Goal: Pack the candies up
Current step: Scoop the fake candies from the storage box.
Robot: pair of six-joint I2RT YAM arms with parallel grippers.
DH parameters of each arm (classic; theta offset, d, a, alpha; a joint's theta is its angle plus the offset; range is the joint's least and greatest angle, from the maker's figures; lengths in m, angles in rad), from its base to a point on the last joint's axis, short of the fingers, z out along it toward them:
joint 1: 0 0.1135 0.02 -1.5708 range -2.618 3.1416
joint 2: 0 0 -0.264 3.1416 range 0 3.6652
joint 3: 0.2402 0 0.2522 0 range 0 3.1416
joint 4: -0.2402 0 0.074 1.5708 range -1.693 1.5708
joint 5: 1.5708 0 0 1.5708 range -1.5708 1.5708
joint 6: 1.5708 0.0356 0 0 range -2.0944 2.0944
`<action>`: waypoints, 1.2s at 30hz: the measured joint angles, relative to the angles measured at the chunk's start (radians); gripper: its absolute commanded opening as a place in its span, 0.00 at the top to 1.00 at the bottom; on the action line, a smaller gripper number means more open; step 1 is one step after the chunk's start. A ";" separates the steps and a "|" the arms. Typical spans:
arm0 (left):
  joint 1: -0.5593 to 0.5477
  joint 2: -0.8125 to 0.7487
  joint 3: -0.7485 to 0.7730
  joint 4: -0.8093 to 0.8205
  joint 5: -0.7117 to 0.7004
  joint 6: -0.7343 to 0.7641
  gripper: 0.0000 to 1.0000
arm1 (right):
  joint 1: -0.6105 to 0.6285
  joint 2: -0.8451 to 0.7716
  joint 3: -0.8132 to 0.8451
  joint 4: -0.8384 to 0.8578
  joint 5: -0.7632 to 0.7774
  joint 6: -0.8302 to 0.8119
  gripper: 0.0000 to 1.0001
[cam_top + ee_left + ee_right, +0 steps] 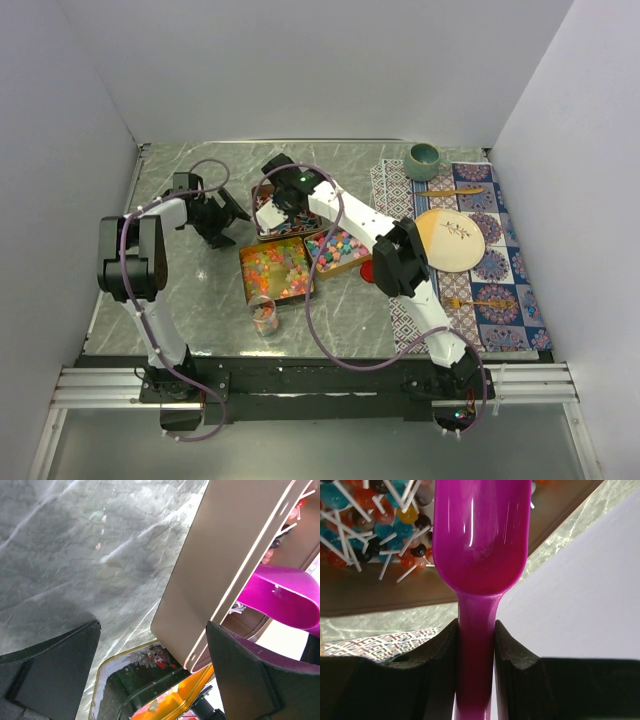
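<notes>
The candies lie in three open trays: jelly bits in a yellow tin (pixel 275 268), wrapped pieces in a tray (pixel 337 248), and lollipops (pixel 370 525) in a brown tray (pixel 268 228). A clear jar (pixel 264 313) near the front holds some candies. My right gripper (pixel 476 630) is shut on the handle of the purple scoop (pixel 480 535), whose empty bowl hangs over the lollipop tray's edge. In the top view the right gripper (pixel 277 193) is over that tray. My left gripper (pixel 225 215) is open and empty just left of it. In the left wrist view the left gripper (pixel 154 626) faces the tray's side wall (pixel 220 565), with the scoop (pixel 285 595) beyond.
A flat red lid (pixel 368 270) lies right of the trays. A patterned placemat (pixel 500 290) on the right carries a plate (pixel 450 240), a green cup (pixel 424 158), a knife and a fork. The yellow tin's corner (pixel 150 680) shows below the left gripper.
</notes>
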 measured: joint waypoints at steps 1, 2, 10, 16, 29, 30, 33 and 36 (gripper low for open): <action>0.000 0.004 0.004 -0.001 0.002 0.000 0.03 | -0.001 0.000 -0.004 0.006 0.000 -0.003 1.00; 0.000 0.005 0.007 -0.001 0.004 -0.001 0.03 | -0.003 0.000 -0.005 0.010 0.000 -0.006 1.00; -0.005 0.011 0.016 0.001 0.005 -0.002 0.03 | -0.053 0.000 -0.042 0.043 0.011 -0.121 1.00; -0.008 0.011 0.016 0.007 0.004 0.000 0.03 | -0.103 0.000 -0.082 0.028 0.038 -0.221 1.00; -0.005 0.011 0.015 0.014 0.007 0.002 0.03 | -0.091 0.004 -0.064 -0.002 0.100 -0.267 1.00; -0.004 0.011 0.015 0.014 0.008 0.002 0.03 | -0.083 0.004 -0.065 -0.002 0.111 -0.267 1.00; -0.002 0.011 0.014 0.015 0.013 0.001 0.03 | -0.060 0.004 -0.064 -0.002 0.143 -0.268 1.00; 0.001 0.011 0.010 0.022 0.020 0.001 0.03 | -0.043 0.011 -0.042 -0.018 0.163 -0.269 1.00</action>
